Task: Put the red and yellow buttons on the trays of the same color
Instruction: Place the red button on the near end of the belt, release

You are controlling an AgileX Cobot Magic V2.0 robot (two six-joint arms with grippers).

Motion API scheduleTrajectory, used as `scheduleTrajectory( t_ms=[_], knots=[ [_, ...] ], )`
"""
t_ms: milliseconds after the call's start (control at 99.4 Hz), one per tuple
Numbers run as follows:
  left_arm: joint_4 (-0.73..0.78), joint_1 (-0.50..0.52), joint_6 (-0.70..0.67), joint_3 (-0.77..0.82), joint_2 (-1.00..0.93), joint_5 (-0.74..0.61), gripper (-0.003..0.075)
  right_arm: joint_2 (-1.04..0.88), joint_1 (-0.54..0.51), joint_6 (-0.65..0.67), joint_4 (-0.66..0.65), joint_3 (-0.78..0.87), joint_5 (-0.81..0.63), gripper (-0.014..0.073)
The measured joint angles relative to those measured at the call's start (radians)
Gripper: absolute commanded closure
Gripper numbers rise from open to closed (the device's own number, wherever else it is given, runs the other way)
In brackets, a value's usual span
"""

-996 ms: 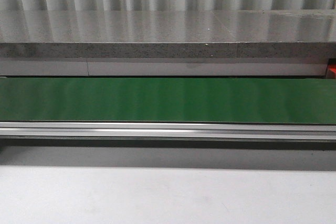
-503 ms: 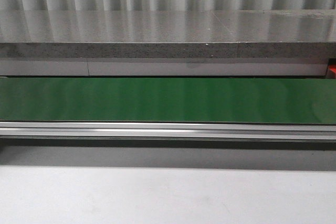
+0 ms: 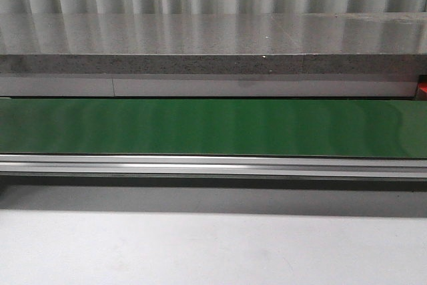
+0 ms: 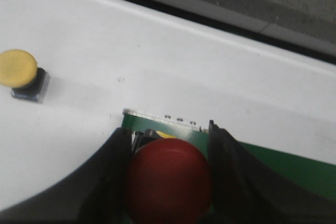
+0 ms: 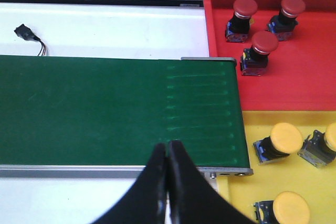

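Red button (image 4: 169,179) sits clamped in left pincer (image 4: 169,148) over green belt (image 3: 213,128); right pincer (image 5: 168,156) closed empty.

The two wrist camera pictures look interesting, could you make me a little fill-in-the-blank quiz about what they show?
1. The left gripper is closed around a button whose cap is ____.
2. The red tray holds ____ red buttons.
3. The lone button standing on the white surface in the left wrist view has a ____ cap.
4. The right gripper, fingers pressed together, hangs over the ____ belt.

Missing words: red; three; yellow; green
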Motion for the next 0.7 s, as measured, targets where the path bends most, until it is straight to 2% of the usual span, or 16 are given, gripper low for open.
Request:
scheduleTrajectory(
  t_ms=[413, 513, 604, 654, 704],
  knots=[
    [-0.006, -0.115, 0.022, 0.195, -0.005, -0.125, 0.0738, 0.0, 0.0, 0.0, 0.0, 0.0, 0.0, 0.0718],
    [-0.008, -0.119, 0.022, 0.213, -0.005, -0.137, 0.0705, 0.0, 0.0, 0.0, 0.0, 0.0, 0.0, 0.0718],
    [-0.008, -0.119, 0.034, 0.226, -0.005, -0.139, 0.0566, 0.0, 0.0, 0.0, 0.0, 0.0, 0.0, 0.0718],
    [-0.008, -0.119, 0.038, 0.228, -0.005, -0.139, 0.0444, 0.0, 0.0, 0.0, 0.0, 0.0, 0.0, 0.0718],
    [-0.008, -0.119, 0.04, 0.23, -0.005, -0.139, 0.0286, 0.0, 0.0, 0.0, 0.0, 0.0, 0.0, 0.0718]
  ],
)
